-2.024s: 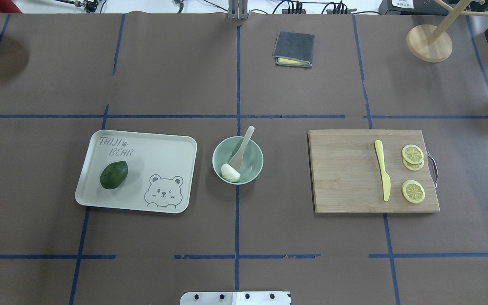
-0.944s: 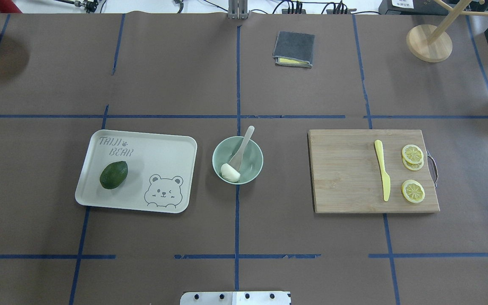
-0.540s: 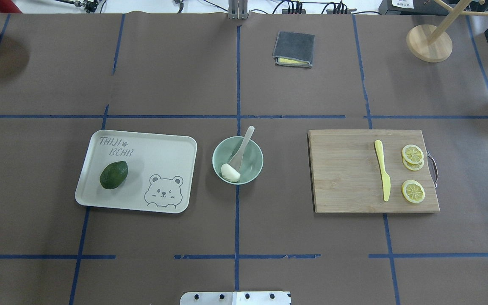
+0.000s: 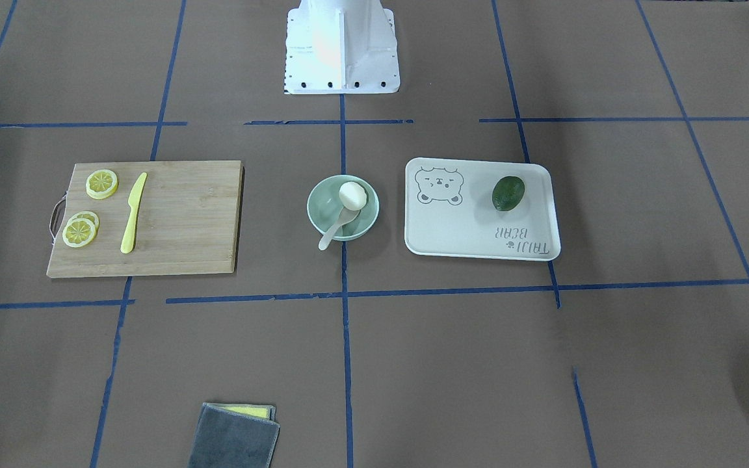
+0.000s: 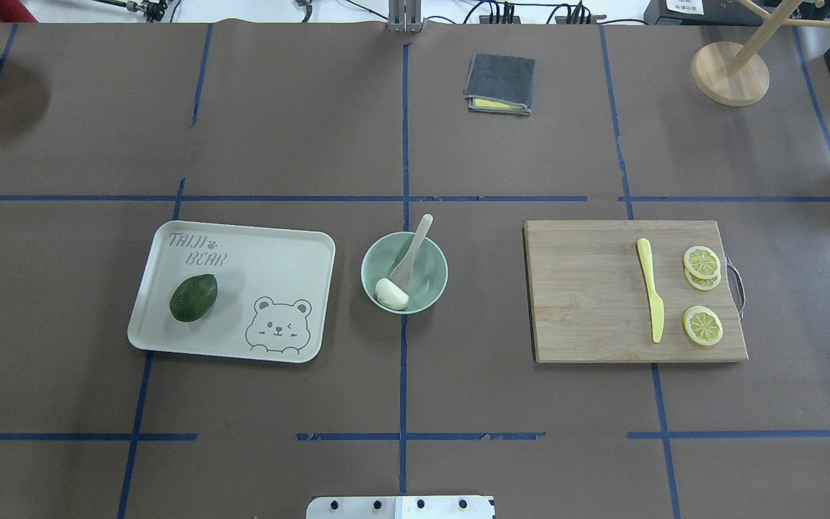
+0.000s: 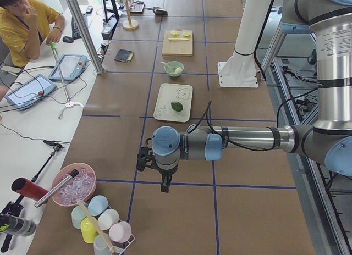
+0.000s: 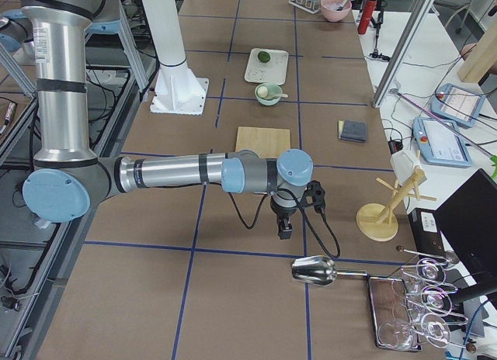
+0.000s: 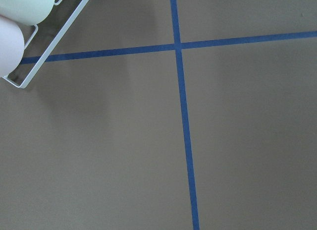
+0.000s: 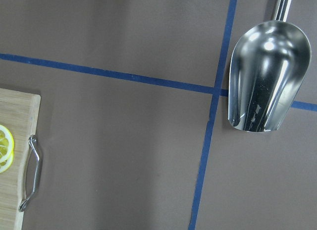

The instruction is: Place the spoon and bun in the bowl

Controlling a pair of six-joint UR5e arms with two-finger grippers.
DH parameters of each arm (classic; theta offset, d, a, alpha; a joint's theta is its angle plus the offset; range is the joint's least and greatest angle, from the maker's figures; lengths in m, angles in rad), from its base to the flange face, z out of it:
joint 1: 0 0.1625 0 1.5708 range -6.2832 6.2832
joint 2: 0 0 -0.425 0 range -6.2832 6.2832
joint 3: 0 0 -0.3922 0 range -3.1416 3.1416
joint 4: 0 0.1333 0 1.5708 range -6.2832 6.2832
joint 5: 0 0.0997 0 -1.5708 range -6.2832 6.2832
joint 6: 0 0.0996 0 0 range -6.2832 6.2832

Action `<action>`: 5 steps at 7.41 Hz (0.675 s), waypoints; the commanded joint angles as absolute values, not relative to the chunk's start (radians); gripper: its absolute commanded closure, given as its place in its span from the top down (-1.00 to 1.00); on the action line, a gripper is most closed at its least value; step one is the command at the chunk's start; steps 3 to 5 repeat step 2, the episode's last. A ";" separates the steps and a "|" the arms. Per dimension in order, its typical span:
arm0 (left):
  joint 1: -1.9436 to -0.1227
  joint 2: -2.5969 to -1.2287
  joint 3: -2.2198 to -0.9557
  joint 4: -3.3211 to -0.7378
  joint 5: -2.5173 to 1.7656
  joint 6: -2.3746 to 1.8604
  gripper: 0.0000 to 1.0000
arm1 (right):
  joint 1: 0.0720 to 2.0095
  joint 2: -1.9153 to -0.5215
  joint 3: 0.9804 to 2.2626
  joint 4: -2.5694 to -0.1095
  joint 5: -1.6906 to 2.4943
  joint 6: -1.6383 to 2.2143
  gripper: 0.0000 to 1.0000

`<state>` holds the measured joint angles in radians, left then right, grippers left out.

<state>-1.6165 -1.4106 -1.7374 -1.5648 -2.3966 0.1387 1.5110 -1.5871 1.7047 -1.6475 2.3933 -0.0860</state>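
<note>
The mint-green bowl stands at the table's middle, also in the front view. The white bun lies inside it on the robot's side. The pale spoon rests in the bowl with its scoop beside the bun and its handle over the far rim. The left gripper hangs over bare table far to the left. The right gripper hangs far to the right near a metal scoop. I cannot tell whether either is open or shut.
A bear tray with a green avocado lies left of the bowl. A cutting board with a yellow knife and lemon slices lies right. A grey cloth, wooden stand and metal scoop sit farther off.
</note>
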 commanded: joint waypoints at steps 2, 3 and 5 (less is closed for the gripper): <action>-1.615 -1.428 -1.736 -1.569 -2.392 0.141 1.00 | 1.511 -1.586 1.709 -1.648 2.396 -0.086 1.00; -1.615 -1.428 -1.736 -1.569 -2.392 0.141 1.00 | 1.511 -1.586 1.709 -1.648 2.396 -0.086 1.00; -1.615 -1.428 -1.736 -1.569 -2.392 0.141 1.00 | 1.511 -1.586 1.709 -1.648 2.396 -0.086 1.00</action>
